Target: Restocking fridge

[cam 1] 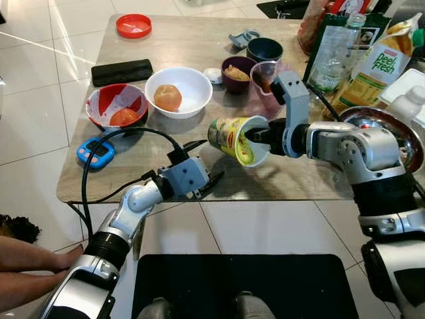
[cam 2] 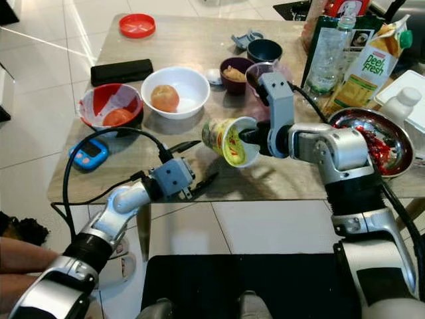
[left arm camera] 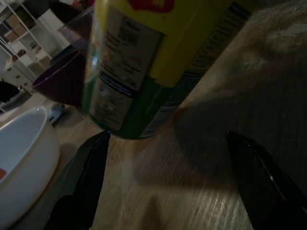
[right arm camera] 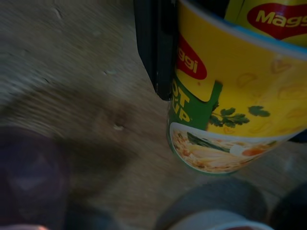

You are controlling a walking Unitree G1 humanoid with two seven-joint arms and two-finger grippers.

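Note:
A yellow and green Maggi noodle cup [cam 1: 234,138] hangs tilted on its side just above the wooden table [cam 1: 299,181], its mouth facing the front right. My right gripper [cam 1: 254,137] is shut on the cup's rim, with one black finger [right arm camera: 153,48] lying along the outside wall of the cup [right arm camera: 230,96]. My left gripper [cam 1: 207,161] stands open at the table's front edge, a little to the left of the cup and pointing at it. Its two fingertips [left arm camera: 91,163] frame the cup's base [left arm camera: 144,72] without touching it.
On the table stand a white bowl [cam 1: 192,83] with an orange fruit, a red bowl [cam 1: 99,103], a black case [cam 1: 122,72], a blue timer [cam 1: 95,151], small dark bowls [cam 1: 264,48], a juice carton [cam 1: 375,66], a bottle [cam 1: 335,56] and a steel bowl [cam 1: 388,126]. A person's legs [cam 1: 26,266] are at lower left.

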